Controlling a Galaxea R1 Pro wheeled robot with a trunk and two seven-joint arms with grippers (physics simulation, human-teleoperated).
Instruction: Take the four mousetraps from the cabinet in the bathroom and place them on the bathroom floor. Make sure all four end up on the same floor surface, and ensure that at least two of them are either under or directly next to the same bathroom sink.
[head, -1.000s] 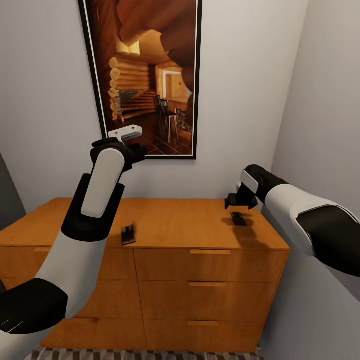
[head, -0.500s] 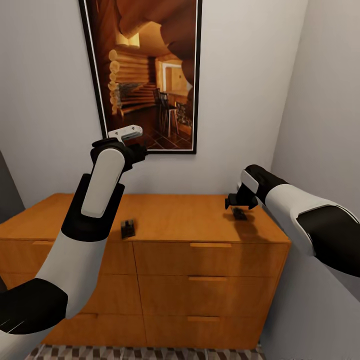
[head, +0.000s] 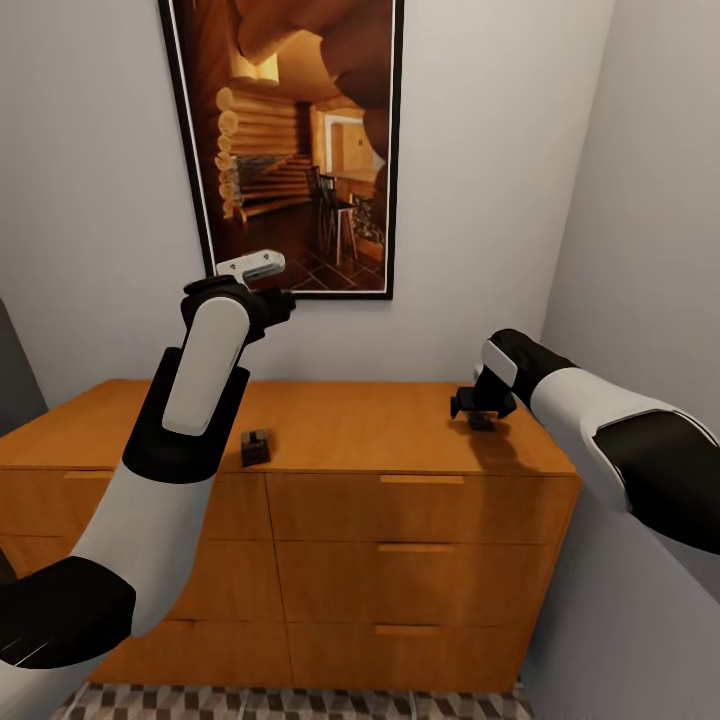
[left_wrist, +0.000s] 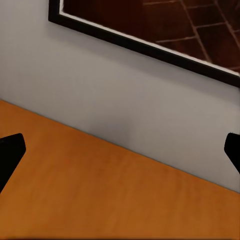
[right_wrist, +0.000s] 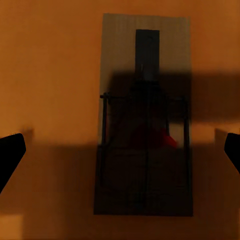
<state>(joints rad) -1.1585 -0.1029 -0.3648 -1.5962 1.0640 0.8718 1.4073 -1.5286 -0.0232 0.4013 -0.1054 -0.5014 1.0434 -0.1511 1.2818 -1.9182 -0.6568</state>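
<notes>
On top of the cabinet (head: 340, 425) two mousetraps are lying, one at each end of the stretch between the arms. The first mousetrap (head: 256, 446) is sitting near the cabinet's front edge, just beside the left forearm. The second mousetrap (head: 481, 419) is lying toward the cabinet's right end, partly hidden behind the right gripper (head: 470, 402), which is hanging just above it. Seen from the right wrist camera, this same trap (right_wrist: 146, 115) is lying flat on the orange wood in the gripper's shadow, showing its dark wire frame and a red spot; the dark fingertips (right_wrist: 10, 156) are standing wide apart on either side of it, holding nothing and apparently not touching it, though the shadow is making that hard to judge.

The left gripper (head: 255, 266) is raised well above the cabinet, in front of the lower edge of the framed picture (head: 295, 140) on the wall behind. Its wrist camera is looking across the cabinet top (left_wrist: 100, 195) toward the wall and the picture's black frame (left_wrist: 150, 47), and its fingertips (left_wrist: 9, 152) are spread wide with nothing between them.

Below the cabinet's drawers a strip of patterned floor (head: 300, 702) is showing.
</notes>
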